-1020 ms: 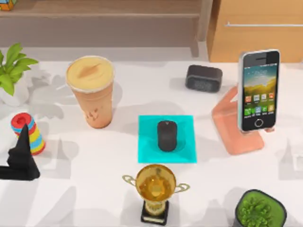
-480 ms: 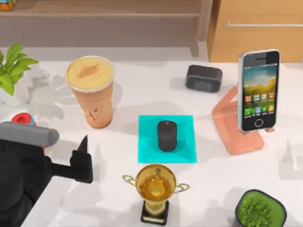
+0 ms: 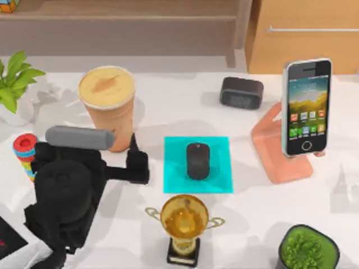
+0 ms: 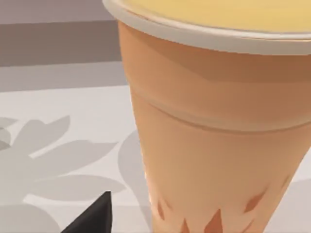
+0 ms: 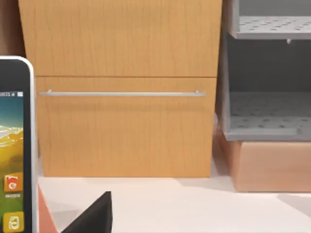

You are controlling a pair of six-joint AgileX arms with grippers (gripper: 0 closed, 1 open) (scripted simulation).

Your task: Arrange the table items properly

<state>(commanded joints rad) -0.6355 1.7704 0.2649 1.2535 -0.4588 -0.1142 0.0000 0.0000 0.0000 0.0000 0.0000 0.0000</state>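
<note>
- We're bringing the left gripper (image 3: 136, 162) in low beside the cup (image 3: 108, 106), just short of its base; we can't tell if the claw is released or clenched.
- Cup is standing upright at table's left-rear, long axis vertical, widening to the rim (image 4: 204, 29). We're judging it top-heavy, thin-walled, slick: take mid-wall, gently.
- Mouse (image 3: 198, 161) is lying on the cyan mat (image 3: 174, 179), long axis front-to-back.
- Smartphone (image 3: 305, 106) is leaning upright on its stand (image 3: 275, 154), far right.
</note>
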